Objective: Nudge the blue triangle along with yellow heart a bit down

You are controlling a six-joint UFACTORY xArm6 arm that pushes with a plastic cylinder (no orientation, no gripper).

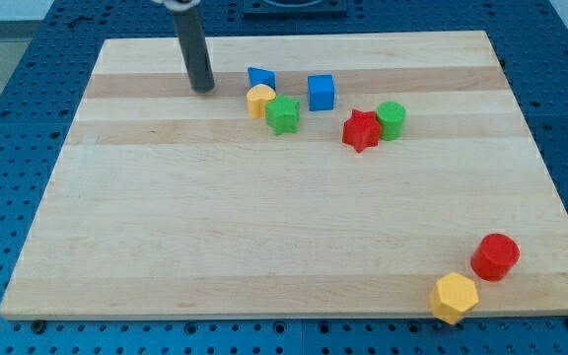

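Note:
The blue triangle (260,77) lies near the view's top, just left of centre. The yellow heart (259,100) touches its lower edge. A green star (283,114) sits against the heart's right side. My tip (202,88) stands on the board to the left of the blue triangle and the yellow heart, a clear gap away from both. The dark rod rises from it to the view's top edge.
A blue cube (320,92) lies right of the triangle. A red star (361,129) and a green cylinder (390,118) touch each other further right. A red cylinder (495,256) and a yellow hexagon (454,297) sit at the bottom right corner of the wooden board (166,247).

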